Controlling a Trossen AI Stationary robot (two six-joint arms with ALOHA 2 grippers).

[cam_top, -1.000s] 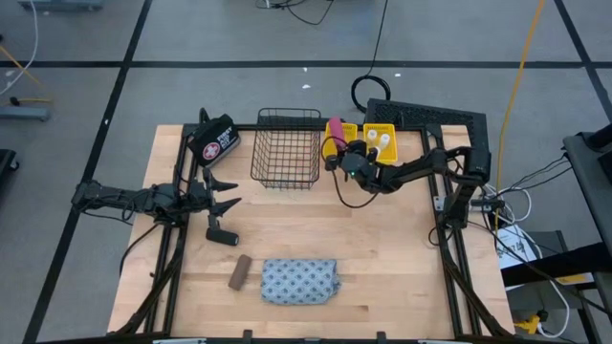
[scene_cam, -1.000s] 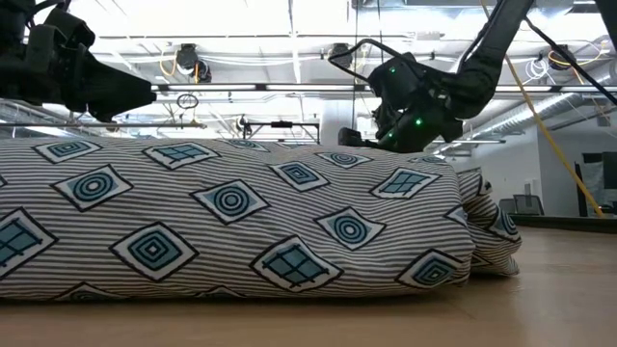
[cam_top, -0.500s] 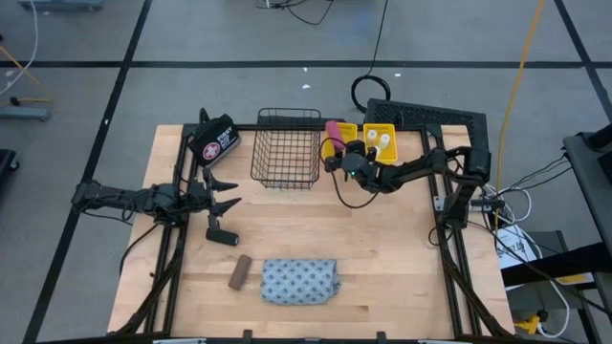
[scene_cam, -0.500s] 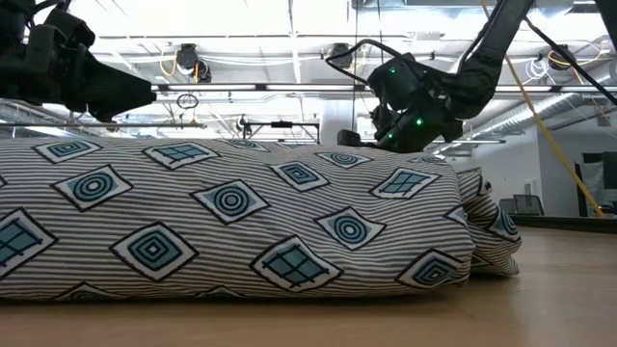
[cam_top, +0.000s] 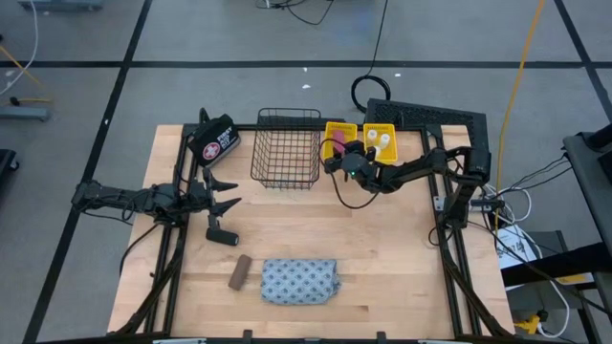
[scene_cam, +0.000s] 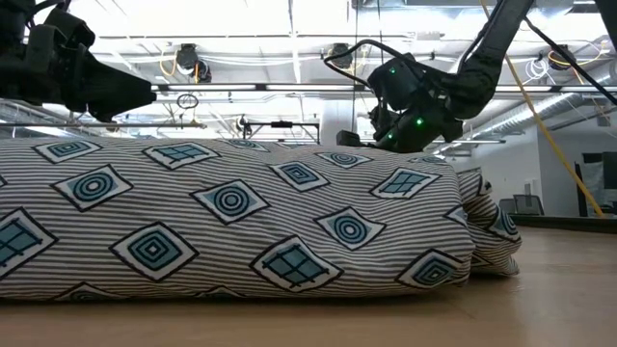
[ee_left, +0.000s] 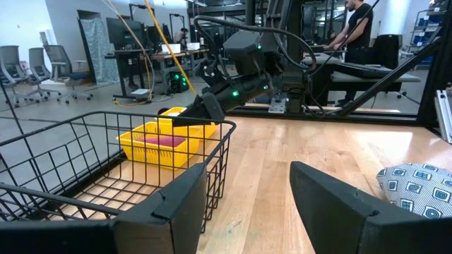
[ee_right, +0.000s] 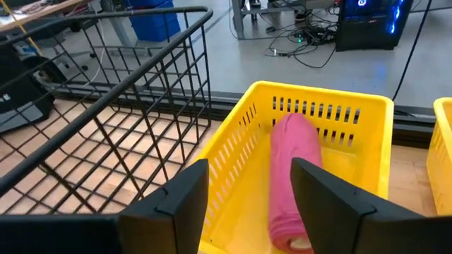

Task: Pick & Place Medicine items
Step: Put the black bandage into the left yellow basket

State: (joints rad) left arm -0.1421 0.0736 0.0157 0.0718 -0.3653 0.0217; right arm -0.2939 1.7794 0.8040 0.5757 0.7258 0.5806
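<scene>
My right gripper (cam_top: 335,159) (ee_right: 247,204) hovers open over the left yellow bin (cam_top: 340,128). The pink roll (ee_right: 293,176) (cam_top: 336,142) lies flat on that bin's floor, between and beyond the fingers and apart from them. Tiny white bottles (cam_top: 382,141) stand in the second yellow bin. My left gripper (cam_top: 227,192) (ee_left: 247,204) waits open at the table's left. The black handled piece (cam_top: 222,233) lies beside it, and the brown bar (cam_top: 239,272) and the blue-grey patterned pouch (cam_top: 300,281) (scene_cam: 231,222) lie in the table's front half.
A black wire basket (cam_top: 287,148) (ee_right: 106,106) stands just left of the yellow bins. The black bag with the round emblem (cam_top: 212,140) sits at the far left corner. Bare wood lies in the table's middle and right. A person stands in the room behind (ee_left: 357,28).
The pink roll, which stood up at the right gripper's tip over the left yellow bin's rim, has tipped over and dropped into the bin, where it now lies flat. The right gripper has stayed almost in place.
</scene>
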